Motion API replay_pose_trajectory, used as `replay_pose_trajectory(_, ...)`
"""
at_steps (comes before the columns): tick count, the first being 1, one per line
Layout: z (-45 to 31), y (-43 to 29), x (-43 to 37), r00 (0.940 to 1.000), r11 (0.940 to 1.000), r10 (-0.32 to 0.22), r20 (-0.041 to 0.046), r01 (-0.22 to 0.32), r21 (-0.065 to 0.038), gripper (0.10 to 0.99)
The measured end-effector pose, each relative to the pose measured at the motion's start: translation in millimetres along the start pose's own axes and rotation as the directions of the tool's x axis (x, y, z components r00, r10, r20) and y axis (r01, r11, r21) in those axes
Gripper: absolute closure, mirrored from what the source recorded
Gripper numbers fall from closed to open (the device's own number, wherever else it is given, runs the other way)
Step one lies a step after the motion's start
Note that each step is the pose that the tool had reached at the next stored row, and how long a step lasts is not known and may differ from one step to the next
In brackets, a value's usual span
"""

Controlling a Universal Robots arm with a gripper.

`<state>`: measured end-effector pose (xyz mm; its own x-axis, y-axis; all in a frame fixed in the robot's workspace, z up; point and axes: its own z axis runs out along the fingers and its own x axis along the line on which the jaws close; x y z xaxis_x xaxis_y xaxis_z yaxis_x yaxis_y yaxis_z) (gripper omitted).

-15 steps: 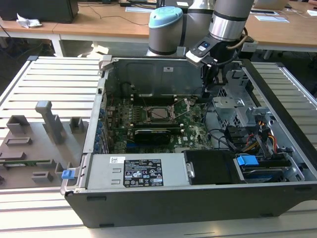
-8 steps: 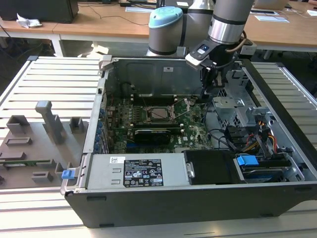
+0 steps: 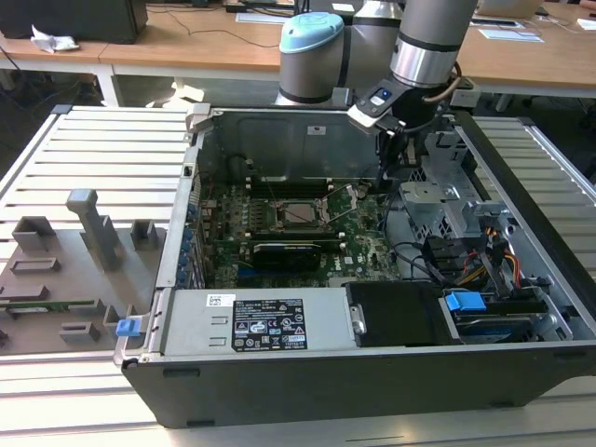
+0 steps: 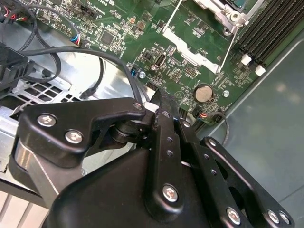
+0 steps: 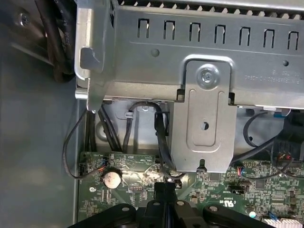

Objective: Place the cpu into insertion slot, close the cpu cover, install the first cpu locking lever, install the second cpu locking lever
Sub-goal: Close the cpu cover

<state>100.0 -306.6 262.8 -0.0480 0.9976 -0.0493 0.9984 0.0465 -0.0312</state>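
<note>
Setting: slatted metal table (image 3: 102, 140) carrying an open dark computer case (image 3: 372, 391); pale wooden desks (image 3: 186, 47) lie behind it.
Board: glossy green motherboard (image 3: 368, 247) on the case floor, dotted with small chips.
Insertion slot (image 3: 282, 215): square and black-rimmed, near the board's middle in the exterior view.
Cpu (image 3: 301, 214): a dull grey square seems to lie flat inside that rim. Whether it is fully seated I cannot tell.
Cpu cover (image 4: 190, 51): thin bright metal frame with a square cut-out, swung open off the socket, green board showing through its middle.
Gripper (image 3: 389, 168): matt black linkage with round screw heads. In both wrist views (image 4: 164, 100) (image 5: 164, 189) its two fingers are pressed together with nothing between them. It hangs over the board's edge toward the exterior view's right, well apart from the socket.
Nearby: a round silver coin battery (image 4: 203, 93) lies just beside the fingertips, and long black memory slots (image 4: 270, 28) run past the socket.
Obstructions: a folded sheet-metal drive cage (image 5: 204, 128) with punched slots and looping black cables (image 5: 161, 137) crowd the space beside the gripper.
Other: long black card (image 3: 289, 251) below the socket; grey boxy power supply (image 3: 251, 321); grey moulded fixtures (image 3: 93, 233) at the exterior view's left.
</note>
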Motion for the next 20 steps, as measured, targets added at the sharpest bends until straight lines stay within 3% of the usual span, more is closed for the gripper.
replay_pose_trajectory(4, 8.5, -0.6, 0.4, 1.0000, 1.0000, 0.000, 0.0001, 0.000, 0.000, 0.980)
replay_pose_trajectory(10, 19.5, -18.1, 1.8, 1.0000, 1.0000, 0.000, 0.0001, 0.000, 0.000, 0.980)
replay_pose_trajectory(17, 21.4, -33.4, 2.6, 1.0000, 1.0000, 0.000, 0.0001, 0.000, 0.000, 0.980)
replay_pose_trajectory(20, 21.5, -35.6, 2.7, 1.0000, 1.0000, 0.000, 0.0000, 0.000, 0.000, 0.980)
